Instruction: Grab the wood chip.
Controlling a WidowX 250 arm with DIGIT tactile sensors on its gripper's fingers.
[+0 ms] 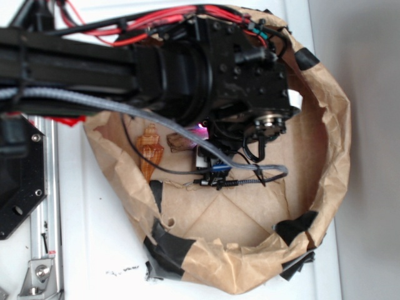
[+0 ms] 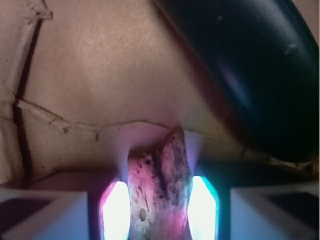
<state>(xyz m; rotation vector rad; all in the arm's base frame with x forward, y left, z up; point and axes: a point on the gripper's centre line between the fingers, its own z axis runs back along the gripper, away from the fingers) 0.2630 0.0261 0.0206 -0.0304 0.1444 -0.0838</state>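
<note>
Wood chip [image 2: 160,185], brown, rough-grained, between partly closed end effector [image 2: 159,210] fingers above creased brown paper [image 2: 100,65].

The exterior shot is pretty bright and washed out, the white bench [image 1: 100,237] nearly blown, with the black arm [image 1: 94,69] so dark its detail mostly disappears. A soft shadow falls along the right side, and the whole frame is a bit soft and noisy. A tiny pink glow shows under the arm. The wrist view is way dimmer and warmer, and blurry up close. Two glowing pads [image 2: 116,210], pink and teal, blow out completely and tint the wood chip [image 2: 160,185] magenta. The dark teal oval [image 2: 250,70] carries a faint sheen.
</note>
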